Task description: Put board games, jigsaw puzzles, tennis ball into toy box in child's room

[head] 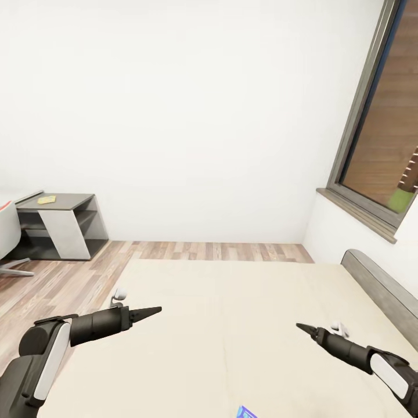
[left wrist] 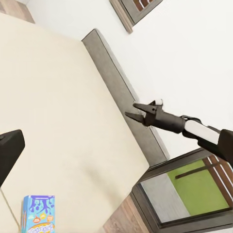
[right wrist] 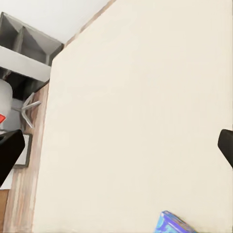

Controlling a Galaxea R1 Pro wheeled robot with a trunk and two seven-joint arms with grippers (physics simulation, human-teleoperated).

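Observation:
A blue board game box [left wrist: 39, 214] lies on the cream bed [head: 232, 325]. Its corner peeks in at the bottom edge of the head view [head: 247, 413], and it is in the right wrist view too [right wrist: 174, 225]. My left gripper [head: 155, 312] hovers over the bed's left part, open and empty, one dark finger [left wrist: 9, 151] at the frame's edge. Over the bed's right part, my right gripper [head: 301, 328] is open with its fingers [right wrist: 9, 151] wide apart and nothing between them. In the left wrist view the right gripper [left wrist: 131, 110] hangs near the headboard.
A grey table [head: 64, 204] with shelves stands against the far wall at the left, a small flat yellow thing [head: 46, 200] on top. A white chair [head: 7, 235] is beside it. The grey headboard [head: 380, 290] and a window [head: 383, 133] are at the right. Wood floor [head: 64, 278] runs along the bed's left.

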